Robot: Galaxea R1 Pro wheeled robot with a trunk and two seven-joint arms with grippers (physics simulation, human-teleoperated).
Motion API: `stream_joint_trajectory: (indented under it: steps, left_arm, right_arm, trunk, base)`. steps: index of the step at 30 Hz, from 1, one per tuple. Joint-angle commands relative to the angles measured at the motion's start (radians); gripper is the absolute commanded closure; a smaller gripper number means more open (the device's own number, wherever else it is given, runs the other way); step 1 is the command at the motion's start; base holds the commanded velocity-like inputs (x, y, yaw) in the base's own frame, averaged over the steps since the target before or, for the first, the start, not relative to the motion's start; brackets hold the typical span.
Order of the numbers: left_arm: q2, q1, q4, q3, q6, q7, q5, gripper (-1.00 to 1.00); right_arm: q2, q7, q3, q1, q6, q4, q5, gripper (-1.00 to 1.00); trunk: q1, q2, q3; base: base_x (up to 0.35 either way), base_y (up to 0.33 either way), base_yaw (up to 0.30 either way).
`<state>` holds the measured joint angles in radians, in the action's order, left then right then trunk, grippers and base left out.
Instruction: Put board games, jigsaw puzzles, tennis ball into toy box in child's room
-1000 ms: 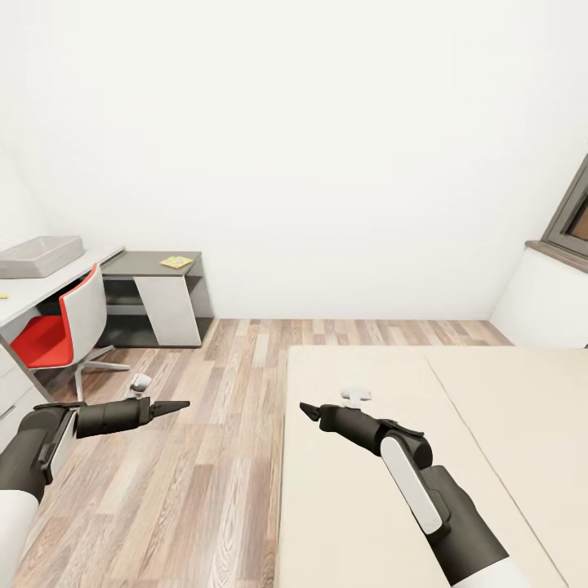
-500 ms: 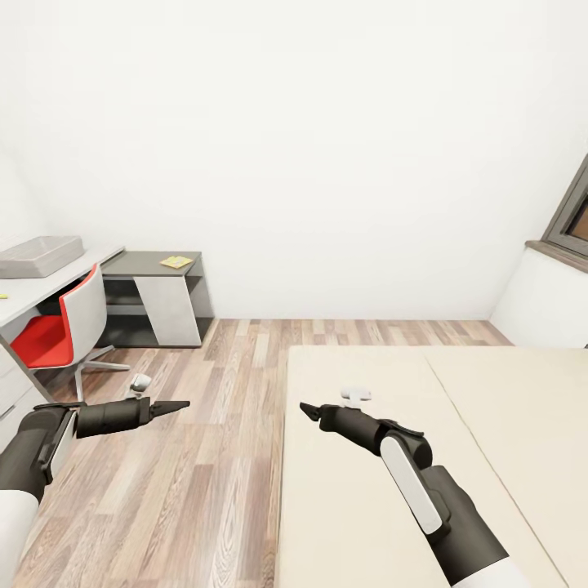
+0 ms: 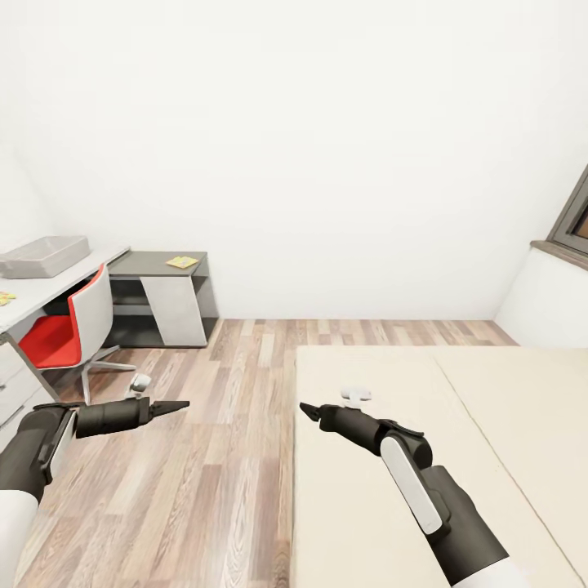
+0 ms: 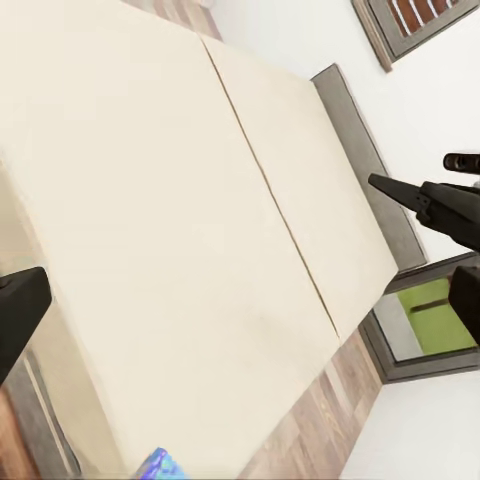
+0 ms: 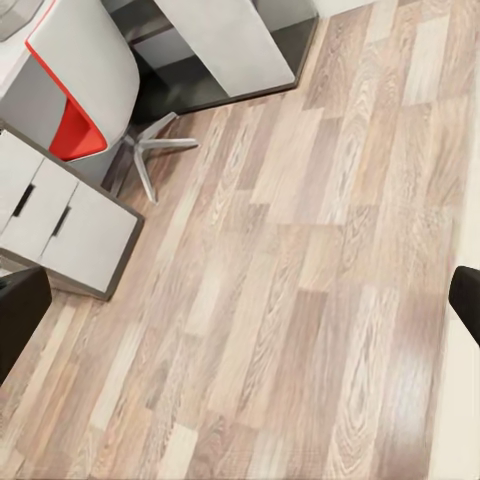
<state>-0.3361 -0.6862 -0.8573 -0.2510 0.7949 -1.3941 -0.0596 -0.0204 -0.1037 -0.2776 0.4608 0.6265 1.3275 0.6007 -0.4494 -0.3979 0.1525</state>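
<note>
both arms held out empty, carry pose, likely in transit. left gripper looks open, right gripper too, over the bed. one toy box on the table, well beyond the left gripper; one yellow flat piece past it.

A swivel chair with a red seat and a white-backed shell stands on a grey star base on the light wood-plank floor. Beside it, seen from the right wrist, is a white drawer cabinet with dark slit handles. A plain white wall rises behind, with a dark-framed window at its far right.
</note>
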Motion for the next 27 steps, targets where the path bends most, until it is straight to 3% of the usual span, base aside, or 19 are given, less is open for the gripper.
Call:
stream_joint_trajectory:
  steps: [1, 27]
  left_arm:
    - [0.0, -0.001, 0.0, -0.002, 0.01, -0.008, -0.006, -1.0]
    - [0.0, -0.001, 0.0, -0.003, 0.009, -0.009, -0.006, -1.0]
  right_arm:
    - [-0.001, -0.002, 0.0, 0.001, 0.004, 0.001, -0.001, -1.0]
    - [0.0, -0.001, 0.0, 0.001, 0.004, 0.001, -0.001, -1.0]
  trunk:
    - [-0.001, -0.002, 0.002]
    - [-0.001, -0.002, 0.002]
  base:
    - [0.0, 0.223, 0.0]
    - [0.0, 0.228, 0.0]
